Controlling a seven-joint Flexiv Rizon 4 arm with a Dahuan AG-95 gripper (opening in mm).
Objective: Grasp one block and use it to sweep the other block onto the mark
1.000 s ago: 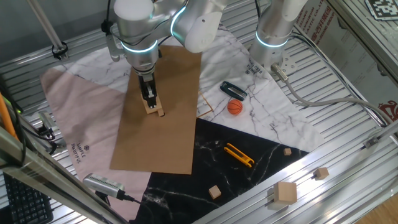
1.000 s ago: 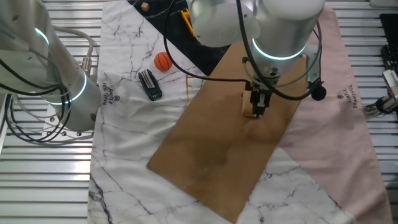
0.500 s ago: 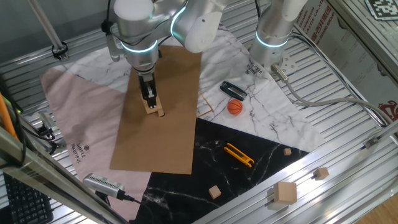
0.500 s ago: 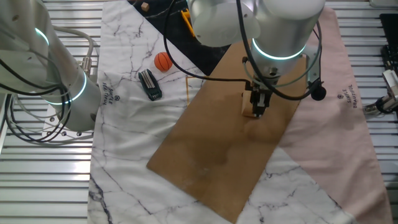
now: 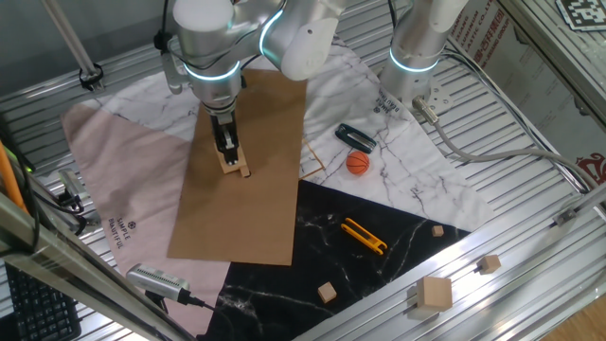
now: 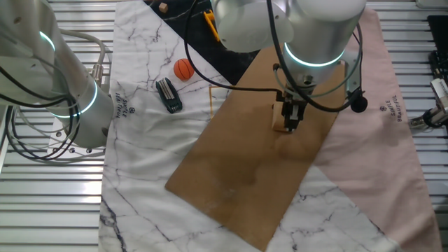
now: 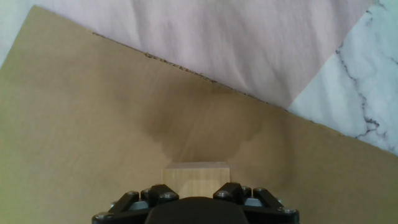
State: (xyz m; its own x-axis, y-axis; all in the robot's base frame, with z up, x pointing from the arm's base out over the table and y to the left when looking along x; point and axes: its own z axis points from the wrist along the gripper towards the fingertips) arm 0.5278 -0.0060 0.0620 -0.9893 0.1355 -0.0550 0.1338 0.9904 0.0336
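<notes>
My gripper [image 5: 227,152] stands upright over the brown board [image 5: 256,208] and is shut on the larger tan wooden cube [image 5: 230,165], which rests on or just above the board. In the hand view the cube [image 7: 196,174] sits between my fingers [image 7: 158,196] at the bottom edge. The tiny tan cube [image 5: 245,172] lies on the board right beside the held cube, at its lower right. In the other fixed view my gripper [image 6: 290,122] and the cube [image 6: 278,119] show mid-board. The dark dot mark shows on the board just beside the lower right of the held cube.
An orange ball [image 5: 357,163] and a black tool [image 5: 354,136] lie right of the board. A yellow tool [image 5: 364,236] lies on the black cloth. Spare wooden cubes [image 5: 327,292] [image 5: 436,294] sit at the front. A second arm's base [image 5: 412,57] stands behind.
</notes>
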